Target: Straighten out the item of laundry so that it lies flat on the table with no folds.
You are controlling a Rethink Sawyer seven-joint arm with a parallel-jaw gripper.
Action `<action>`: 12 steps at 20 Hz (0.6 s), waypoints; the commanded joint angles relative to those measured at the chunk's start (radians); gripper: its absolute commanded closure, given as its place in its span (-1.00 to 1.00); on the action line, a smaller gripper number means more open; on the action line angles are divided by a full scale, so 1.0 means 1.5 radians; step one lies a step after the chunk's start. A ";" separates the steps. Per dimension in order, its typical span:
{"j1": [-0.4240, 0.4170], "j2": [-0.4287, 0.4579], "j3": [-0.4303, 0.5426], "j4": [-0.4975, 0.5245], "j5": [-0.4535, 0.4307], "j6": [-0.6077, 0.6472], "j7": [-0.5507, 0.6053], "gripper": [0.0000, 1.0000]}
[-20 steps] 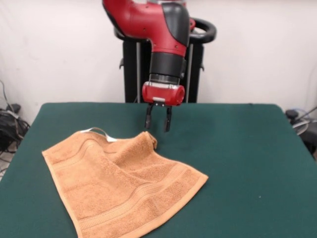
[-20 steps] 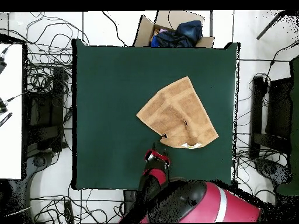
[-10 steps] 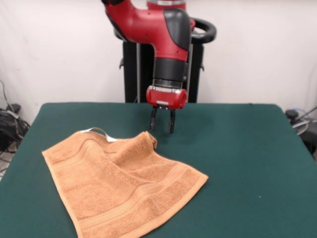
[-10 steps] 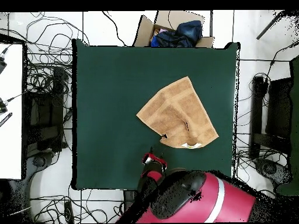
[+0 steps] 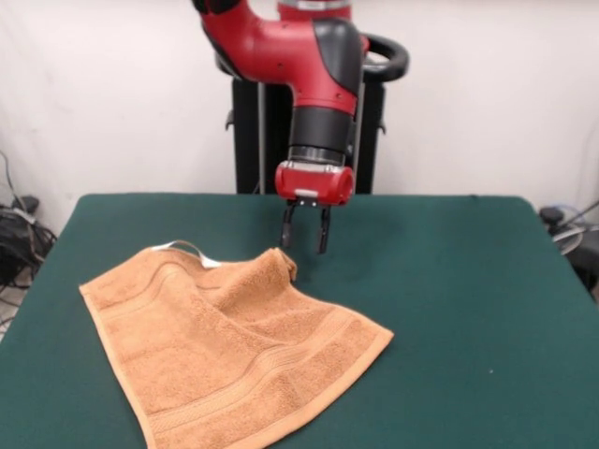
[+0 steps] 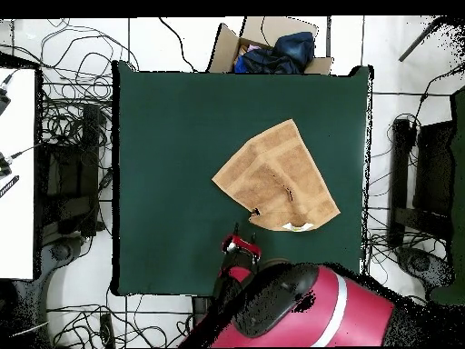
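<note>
The orange-tan towel [image 5: 229, 341] lies on the green table [image 5: 468, 309], toward the left in the front view. Its far corner [image 5: 281, 262] is folded over and raised in a small peak. A white loop tag [image 5: 187, 249] sticks out at its far edge. My gripper [image 5: 304, 241] hangs open and empty just above and behind that raised corner, not touching it. In the overhead view the towel [image 6: 277, 177] sits right of the table's middle, and the gripper [image 6: 243, 238] is just below its lower left corner.
A cardboard box with dark blue cloth [image 6: 272, 50] stands beyond the table's far edge in the overhead view. Cables [image 6: 73, 118] lie on the floor around the table. The black pedestal [image 5: 309, 140] stands behind the table.
The gripper has moved slightly to the right in the front view over the last second, staying open. The towel has not moved.
</note>
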 commanded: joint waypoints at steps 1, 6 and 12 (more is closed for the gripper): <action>0.025 -0.007 0.013 -0.070 0.014 -0.049 0.139 -1.00; 0.031 0.027 -0.001 -0.102 0.004 -0.014 0.098 -1.00; 0.100 0.090 -0.074 -0.155 0.054 0.133 -0.034 -1.00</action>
